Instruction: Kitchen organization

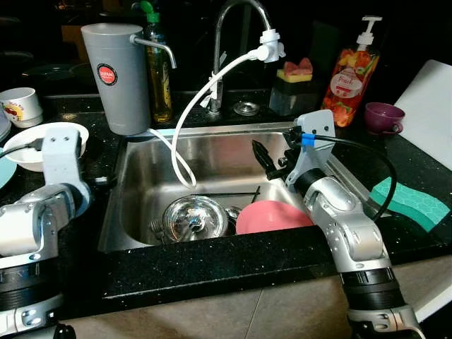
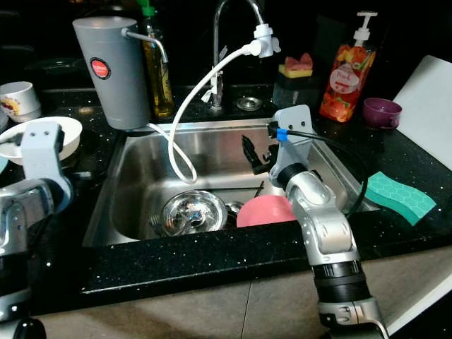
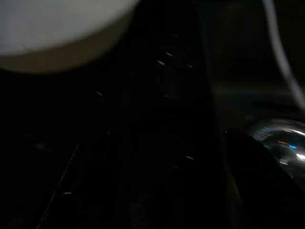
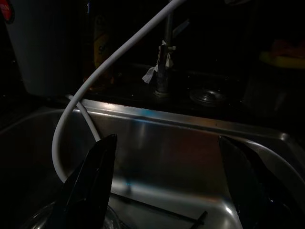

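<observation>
Steel sink (image 1: 141, 183): right gripper (image 4: 167, 181) hangs spread wide above pink plate (image 1: 272, 215), holding still; left claw state unclear.

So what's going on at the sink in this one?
The robot stands at the sink. Its right hand hangs open and empty over the basin, above a pink plate and a steel bowl. The left arm rests over the counter beside a white bowl. Nothing is held.

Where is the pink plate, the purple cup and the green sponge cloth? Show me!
pink plate (image 1: 272, 216), left eye view, middle of its top face in the sink.
purple cup (image 1: 382, 115), left eye view, its side wall.
green sponge cloth (image 1: 413, 203), left eye view, its middle.
</observation>
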{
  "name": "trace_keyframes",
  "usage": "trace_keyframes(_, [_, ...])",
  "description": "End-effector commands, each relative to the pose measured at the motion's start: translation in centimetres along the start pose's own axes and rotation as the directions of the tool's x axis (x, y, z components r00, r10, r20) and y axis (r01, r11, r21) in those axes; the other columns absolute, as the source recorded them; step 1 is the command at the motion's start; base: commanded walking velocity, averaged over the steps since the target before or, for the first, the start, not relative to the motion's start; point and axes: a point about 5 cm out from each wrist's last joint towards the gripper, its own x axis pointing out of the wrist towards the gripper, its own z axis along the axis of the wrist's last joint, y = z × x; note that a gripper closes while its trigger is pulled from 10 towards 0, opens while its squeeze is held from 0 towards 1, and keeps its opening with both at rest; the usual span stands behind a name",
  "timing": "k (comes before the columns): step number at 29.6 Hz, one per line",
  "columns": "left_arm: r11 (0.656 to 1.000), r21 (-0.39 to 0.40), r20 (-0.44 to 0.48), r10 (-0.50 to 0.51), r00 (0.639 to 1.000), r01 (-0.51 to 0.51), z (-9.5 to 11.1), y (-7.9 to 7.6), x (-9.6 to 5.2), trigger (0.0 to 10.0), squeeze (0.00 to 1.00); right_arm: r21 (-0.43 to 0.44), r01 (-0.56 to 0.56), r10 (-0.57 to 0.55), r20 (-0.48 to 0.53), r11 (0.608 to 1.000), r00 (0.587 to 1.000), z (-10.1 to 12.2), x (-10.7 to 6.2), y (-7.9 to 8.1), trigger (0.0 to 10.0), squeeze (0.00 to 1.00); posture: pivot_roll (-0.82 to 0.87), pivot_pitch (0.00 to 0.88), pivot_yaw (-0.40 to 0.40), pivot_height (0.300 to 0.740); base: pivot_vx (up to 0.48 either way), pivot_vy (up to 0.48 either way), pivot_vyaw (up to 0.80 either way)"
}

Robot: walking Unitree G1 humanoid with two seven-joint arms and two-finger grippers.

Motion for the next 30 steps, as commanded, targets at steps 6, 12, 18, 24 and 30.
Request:
trace_keyframes(6, [0.990,0.111,0.050,0.083,0.995,-0.089,0.1,1.0,-0.2,10.0,0.00,-0.004,-0.001,0.001,-0.004,1.000,1.000,-0.2,-0.4,0.0,10.0,0.00,0.10,0.169,-0.020,0.740,0.000,0.000,0.00])
trace_keyframes(12, [0.994,0.033,-0.006,0.108,0.994,-0.108,-0.9,1.8,0.0,7.0,0.00,0.001,-0.007,0.007,-0.003,1.000,1.000,-0.2,-0.3,0.3,10.0,0.00,0.10,0.170,-0.025,0.740,0.000,0.000,0.00])
trace_keyframes(18, [0.992,-0.073,-0.081,0.097,0.992,-0.103,-2.4,2.0,0.3,4.9,0.00,-0.001,-0.007,0.007,-0.005,1.000,1.000,-0.2,-0.4,0.3,10.0,0.00,0.09,0.169,-0.025,0.740,0.000,0.000,0.00])
trace_keyframes(24, [0.982,-0.158,-0.131,0.079,0.988,-0.100,-3.5,2.1,0.6,0.0,0.00,-0.006,-0.003,0.003,-0.007,1.000,1.000,-0.2,-0.5,0.0,10.0,0.00,0.08,0.170,-0.028,0.740,0.000,0.000,0.00])
trace_keyframes(30, [0.985,-0.134,-0.129,0.095,0.987,-0.112,-3.6,2.3,0.7,0.0,0.00,-0.004,-0.003,0.003,-0.003,1.000,1.000,-0.1,-0.5,0.0,10.0,0.00,0.08,0.169,-0.028,0.740,0.000,0.000,0.00])
